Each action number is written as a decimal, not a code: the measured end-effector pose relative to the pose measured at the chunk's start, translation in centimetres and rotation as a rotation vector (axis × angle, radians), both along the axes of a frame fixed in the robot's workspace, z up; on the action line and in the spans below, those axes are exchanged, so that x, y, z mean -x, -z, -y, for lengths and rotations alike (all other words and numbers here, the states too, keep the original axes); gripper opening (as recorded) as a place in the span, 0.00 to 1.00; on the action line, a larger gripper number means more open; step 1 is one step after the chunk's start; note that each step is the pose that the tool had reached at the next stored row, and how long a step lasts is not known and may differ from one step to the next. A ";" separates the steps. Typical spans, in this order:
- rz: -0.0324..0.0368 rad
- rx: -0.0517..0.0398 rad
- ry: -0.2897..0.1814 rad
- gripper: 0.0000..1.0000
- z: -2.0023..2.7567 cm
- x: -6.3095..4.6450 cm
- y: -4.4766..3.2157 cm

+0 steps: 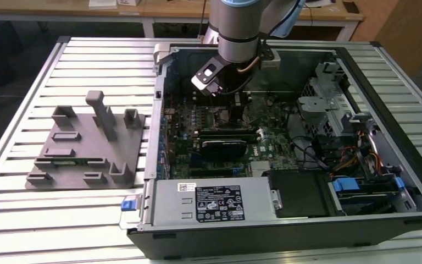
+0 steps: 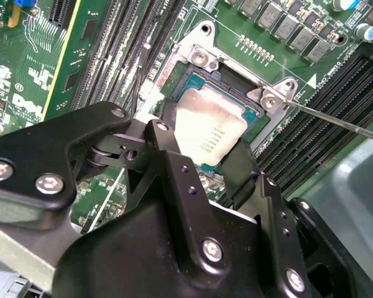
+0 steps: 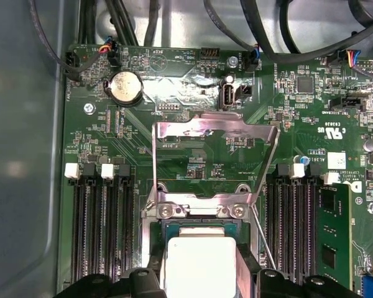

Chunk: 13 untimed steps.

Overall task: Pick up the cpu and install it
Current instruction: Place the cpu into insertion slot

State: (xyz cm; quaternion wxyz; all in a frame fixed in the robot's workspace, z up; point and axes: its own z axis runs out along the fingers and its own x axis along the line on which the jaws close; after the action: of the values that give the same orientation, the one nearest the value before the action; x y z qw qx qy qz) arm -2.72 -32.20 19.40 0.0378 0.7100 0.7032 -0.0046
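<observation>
Cpu (image 2: 211, 130) and gripper (image 1: 233, 106) are inside an open computer case (image 1: 270, 236). In the exterior view the case lies on a slatted metal table (image 1: 86, 60), by the edge at the exterior view's right, with wooden desks (image 1: 174, 11) behind. In the second wrist view the gripper is closed on the cpu, right at the socket (image 2: 202, 59). In the first wrist view the cpu sits beside the lifted socket lid (image 3: 214, 128).

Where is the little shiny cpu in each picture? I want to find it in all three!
Exterior view: hidden under the gripper, low over the motherboard.
Second wrist view: the cpu sits between the black fingers, beside the silver socket bracket.
First wrist view: the cpu is between those fingers, next to the same bracket.
Shared landmark: the gripper clamping it.
</observation>
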 end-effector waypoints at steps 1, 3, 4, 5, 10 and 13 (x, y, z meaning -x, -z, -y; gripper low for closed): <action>0.0001 -0.0001 0.000 0.53 0.00 0.0 -0.01; 0.0001 -0.0013 0.000 0.53 0.00 0.0 -0.03; 0.0000 -0.0116 0.000 0.53 0.11 0.0 -0.15; 0.0001 -0.0114 0.000 0.53 0.11 0.0 -0.15; 0.0001 -0.0112 0.000 0.53 0.14 0.0 -0.15; 0.0003 -0.0115 0.000 0.53 0.30 0.0 -0.03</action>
State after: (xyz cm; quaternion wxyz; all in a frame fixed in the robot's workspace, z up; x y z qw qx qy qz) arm -2.71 -32.50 19.43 0.0338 0.7102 0.7032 -0.0005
